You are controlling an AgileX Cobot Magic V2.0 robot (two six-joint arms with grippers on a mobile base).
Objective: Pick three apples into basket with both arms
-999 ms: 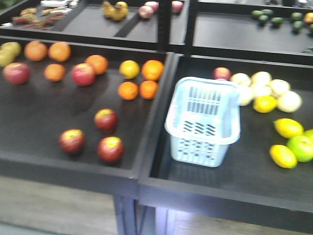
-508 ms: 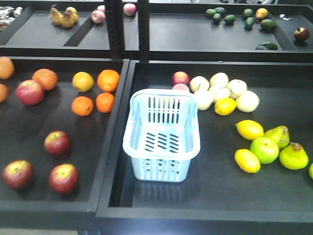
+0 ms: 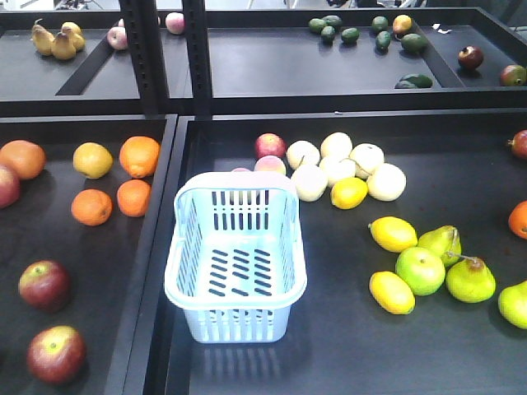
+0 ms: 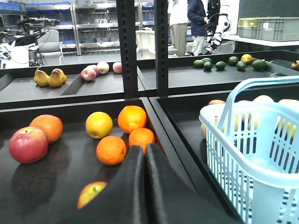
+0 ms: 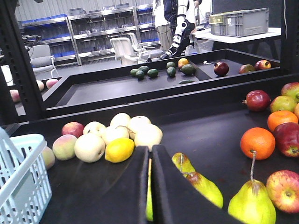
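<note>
Front view, progress: the basket (image 3: pixel 176 280) stood empty in the right tray (image 3: pixel 346 354), so no apple had been delivered and, by my reading, all three picks were left to do.
Front view, apples: the nearer dark apple (image 3: pixel 55 354) and the farther dark apple (image 3: pixel 44 284) lay apart in the left tray (image 3: pixel 103 317), across the divider from the basket; a third was not in frame.
Front view, arms: neither gripper showed here.
Front view, surface: matte black trays with raised rims; oranges (image 3: pixel 90 206) lay behind the apples, and lemons (image 3: pixel 392 292) and pears (image 3: pixel 470 280) to the basket's right.
Left wrist view, pincer: the left gripper (image 4: pixel 144 186) had its fingers pressed together with nothing between them.
Left wrist view, target: a half-hidden apple (image 4: pixel 91 193) sat just beyond the left finger, low over the left tray; the basket rose near on the right.
Left wrist view, room: metal racks, a chair and standing people (image 4: pixel 196 21) filled the background.
Right wrist view, pincer: the right gripper (image 5: pixel 150 186) was likewise closed to a thin seam and empty.
Right wrist view, surroundings: it hung over the right tray among pears and pale fruit, the basket's corner at the left edge, well away from the dark apples.
Right wrist view, room: shelving, chairs and a grey crate (image 5: pixel 238 22) on a table.
</note>
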